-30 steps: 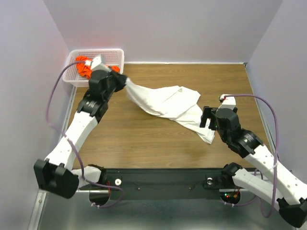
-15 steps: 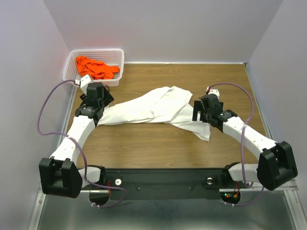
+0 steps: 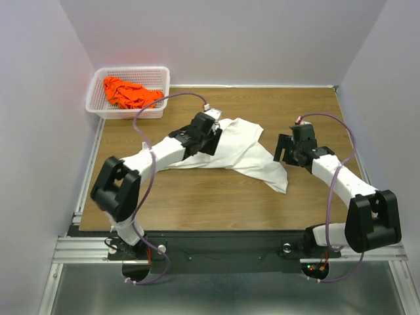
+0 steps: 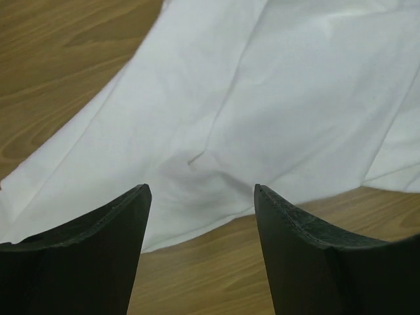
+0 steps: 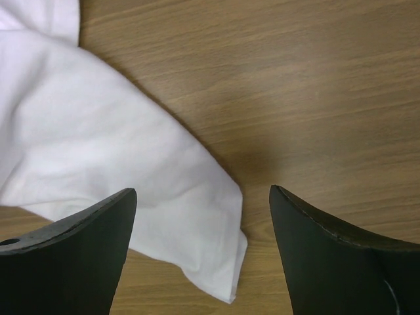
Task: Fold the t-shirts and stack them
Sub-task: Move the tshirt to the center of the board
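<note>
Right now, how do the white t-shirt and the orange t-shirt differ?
The white t-shirt lies on the wooden table; the orange t-shirt sits in the white basket at the far left corner. The white one is spread out and wrinkled; the orange one is bunched into a heap. Neither is folded yet.

White shirt (image 3: pixel 246 143) lies rumpled (unfolded) on the table (image 3: pixel 197 190); orange shirt (image 3: pixel 128 93) sits crumpled in the basket (image 3: pixel 134 69).
</note>
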You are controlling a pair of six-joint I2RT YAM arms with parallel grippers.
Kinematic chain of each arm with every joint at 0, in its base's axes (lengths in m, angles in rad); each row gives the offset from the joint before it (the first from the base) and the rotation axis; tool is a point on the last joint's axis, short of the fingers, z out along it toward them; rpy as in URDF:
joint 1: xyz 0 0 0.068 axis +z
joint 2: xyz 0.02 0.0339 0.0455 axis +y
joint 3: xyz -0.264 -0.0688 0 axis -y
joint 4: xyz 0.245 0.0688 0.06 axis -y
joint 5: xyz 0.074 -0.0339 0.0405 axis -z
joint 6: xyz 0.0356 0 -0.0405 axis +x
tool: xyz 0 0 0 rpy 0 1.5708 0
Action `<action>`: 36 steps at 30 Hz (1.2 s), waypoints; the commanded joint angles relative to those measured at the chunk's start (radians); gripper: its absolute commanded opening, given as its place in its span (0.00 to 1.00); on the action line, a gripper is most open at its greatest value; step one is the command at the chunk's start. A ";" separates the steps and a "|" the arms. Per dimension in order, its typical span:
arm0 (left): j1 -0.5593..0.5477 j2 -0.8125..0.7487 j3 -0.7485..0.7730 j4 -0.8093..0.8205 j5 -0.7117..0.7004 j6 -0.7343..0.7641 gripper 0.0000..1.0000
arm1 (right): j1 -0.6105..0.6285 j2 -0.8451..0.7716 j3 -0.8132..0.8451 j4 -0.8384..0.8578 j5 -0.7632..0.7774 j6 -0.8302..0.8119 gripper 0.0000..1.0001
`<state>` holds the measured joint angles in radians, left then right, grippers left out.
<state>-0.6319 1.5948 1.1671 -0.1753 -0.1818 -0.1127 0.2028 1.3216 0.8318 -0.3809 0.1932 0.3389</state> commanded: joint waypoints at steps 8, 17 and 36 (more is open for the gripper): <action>-0.061 0.301 0.359 -0.208 -0.005 0.257 0.67 | 0.001 -0.038 0.029 0.037 -0.161 0.009 0.87; -0.071 0.317 0.382 -0.377 -0.128 -0.093 0.65 | 0.001 -0.038 0.046 0.039 -0.136 0.023 0.88; -0.072 0.284 0.238 -0.325 -0.151 -0.308 0.36 | 0.000 0.027 0.064 0.040 -0.161 0.037 0.92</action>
<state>-0.6994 1.9369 1.4353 -0.4973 -0.3016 -0.3763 0.2031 1.3361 0.8433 -0.3798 0.0467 0.3664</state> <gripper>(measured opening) 0.435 0.914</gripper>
